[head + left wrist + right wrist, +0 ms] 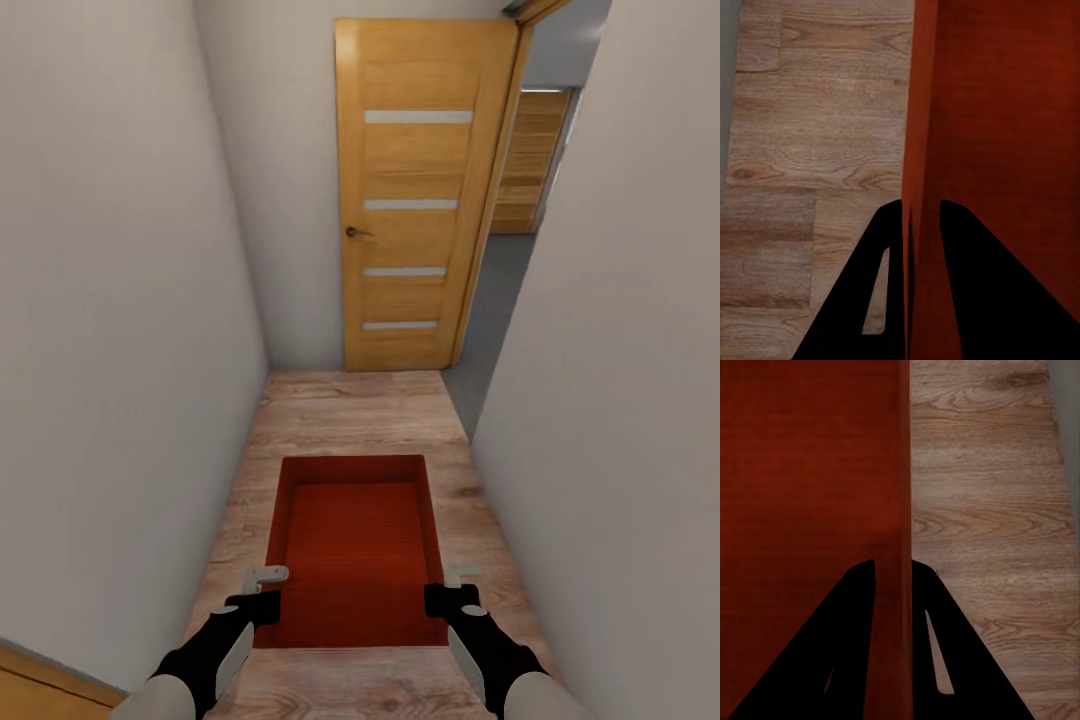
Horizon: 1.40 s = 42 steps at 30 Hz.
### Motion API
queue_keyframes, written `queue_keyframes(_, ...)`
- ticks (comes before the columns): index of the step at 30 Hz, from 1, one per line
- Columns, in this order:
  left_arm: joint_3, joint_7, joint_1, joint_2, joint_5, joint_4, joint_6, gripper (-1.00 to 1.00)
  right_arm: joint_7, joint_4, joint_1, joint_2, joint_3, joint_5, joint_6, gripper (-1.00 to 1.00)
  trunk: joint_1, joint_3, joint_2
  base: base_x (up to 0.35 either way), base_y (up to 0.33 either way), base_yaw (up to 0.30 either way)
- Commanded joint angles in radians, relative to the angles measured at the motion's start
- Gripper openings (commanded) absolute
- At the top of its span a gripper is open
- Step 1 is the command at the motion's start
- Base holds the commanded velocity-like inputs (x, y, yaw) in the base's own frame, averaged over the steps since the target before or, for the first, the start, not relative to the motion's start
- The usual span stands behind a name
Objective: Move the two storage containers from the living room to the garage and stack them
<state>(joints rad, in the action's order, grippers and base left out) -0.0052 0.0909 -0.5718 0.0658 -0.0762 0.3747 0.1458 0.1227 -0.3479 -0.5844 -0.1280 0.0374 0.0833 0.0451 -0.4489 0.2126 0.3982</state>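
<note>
Both arms reach forward, level — left gripper [268, 592] and right gripper [455, 590] jaws clamp the storage container's [355, 545] side walls — seemingly above the hallway floor [350, 415].

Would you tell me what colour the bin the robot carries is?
Orange-red, with a finely ribbed bottom; the bin shows best in the head view.

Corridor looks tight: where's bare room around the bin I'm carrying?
Bare wood floor runs ahead to the door, with grey floor opening rightwards. Beside the storage container, held by left gripper and right gripper, both wall gaps are narrow.
</note>
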Motion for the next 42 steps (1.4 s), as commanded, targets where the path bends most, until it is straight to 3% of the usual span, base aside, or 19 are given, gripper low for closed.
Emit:
queue_keyframes(1, -0.016, 0.009, 0.001, -0.002, 0.033, 0.003, 0.006, -1.00, 0.090, -0.068, -0.002, 0.047, 0.041, 0.013, 0.004, -1.00, -0.001, 0.002, 0.002, 0.338, 0.024, 0.000)
queue_keyframes(42, -0.018, 0.009, 0.001, -0.002, 0.035, 0.003, 0.006, -1.00, 0.089, -0.068, -0.002, 0.047, 0.041, 0.013, 0.006, -1.00, -0.001, 0.002, 0.002, 0.338, 0.001, 0.000)
